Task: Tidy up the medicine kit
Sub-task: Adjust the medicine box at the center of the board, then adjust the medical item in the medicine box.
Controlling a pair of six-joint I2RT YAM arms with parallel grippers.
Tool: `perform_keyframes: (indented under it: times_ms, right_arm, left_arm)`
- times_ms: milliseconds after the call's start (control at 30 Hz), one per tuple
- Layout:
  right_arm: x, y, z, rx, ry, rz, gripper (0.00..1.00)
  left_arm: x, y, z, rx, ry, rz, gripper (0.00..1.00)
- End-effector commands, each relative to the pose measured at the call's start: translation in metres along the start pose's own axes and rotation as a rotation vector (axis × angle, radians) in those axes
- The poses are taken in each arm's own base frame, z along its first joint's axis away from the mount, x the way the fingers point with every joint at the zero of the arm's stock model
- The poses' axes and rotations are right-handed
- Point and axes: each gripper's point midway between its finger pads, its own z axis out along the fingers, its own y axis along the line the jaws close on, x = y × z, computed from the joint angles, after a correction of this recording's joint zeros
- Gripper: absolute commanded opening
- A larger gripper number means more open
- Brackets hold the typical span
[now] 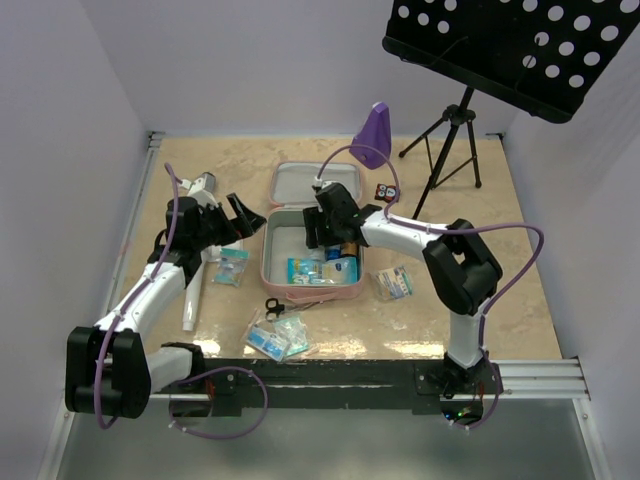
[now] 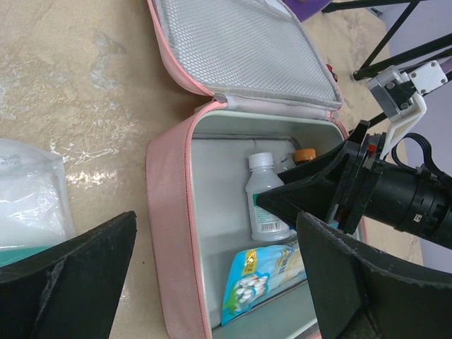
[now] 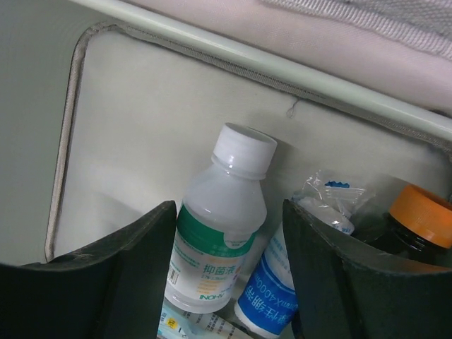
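The pink medicine kit (image 1: 268,262) lies open in the middle of the table, lid (image 1: 295,185) laid back. My right gripper (image 1: 328,225) reaches down into it. In the right wrist view its jaws (image 3: 227,212) stand open either side of a white bottle (image 3: 219,233) with a green label, which lies on the grey lining (image 3: 141,106) beside a blue-labelled roll (image 3: 272,296) and an orange-capped brown bottle (image 3: 417,219). A cotton-swab pack (image 2: 258,282) lies at the kit's near side. My left gripper (image 1: 240,215) hovers open and empty over the kit's left wall (image 2: 173,212).
A purple metronome-shaped object (image 1: 372,135) and a music stand's tripod (image 1: 455,140) stand behind the kit. Scissors (image 1: 280,306) and blue-white packets (image 1: 278,338) lie in front of it. A packet (image 1: 395,283) lies to its right. A plastic bag (image 1: 230,265) and a white tube (image 1: 193,300) are to the left.
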Motion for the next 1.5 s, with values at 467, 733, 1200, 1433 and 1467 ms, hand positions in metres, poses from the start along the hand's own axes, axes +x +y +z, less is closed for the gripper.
perform_keyframes:
  times_ms: [467, 733, 1200, 1433, 1467]
  right_arm:
    - [-0.021, -0.028, -0.011, 0.099, -0.050, 0.040, 0.41]
    - [-0.028, -0.042, -0.012, 0.132, -0.095, 0.105, 0.50]
    - [-0.058, -0.035, -0.080, 0.127, -0.178, 0.060, 0.64]
    - [-0.034, -0.077, -0.110, 0.376, -0.164, -0.053, 0.26]
    - [-0.030, -0.079, -0.111, 0.382, -0.157, -0.053, 0.20]
  left_arm:
    - [0.002, -0.002, 0.002, 0.016, -0.004, -0.015, 1.00]
    - [0.003, -0.001, 0.003, 0.014, 0.002, -0.017, 1.00]
    - [0.002, -0.001, 0.002, 0.007, 0.002, -0.021, 1.00]
    - [0.012, 0.004, 0.010, -0.001, 0.045, -0.095, 1.00]
    - [0.013, 0.002, 0.011, 0.012, 0.048, -0.109, 1.00]
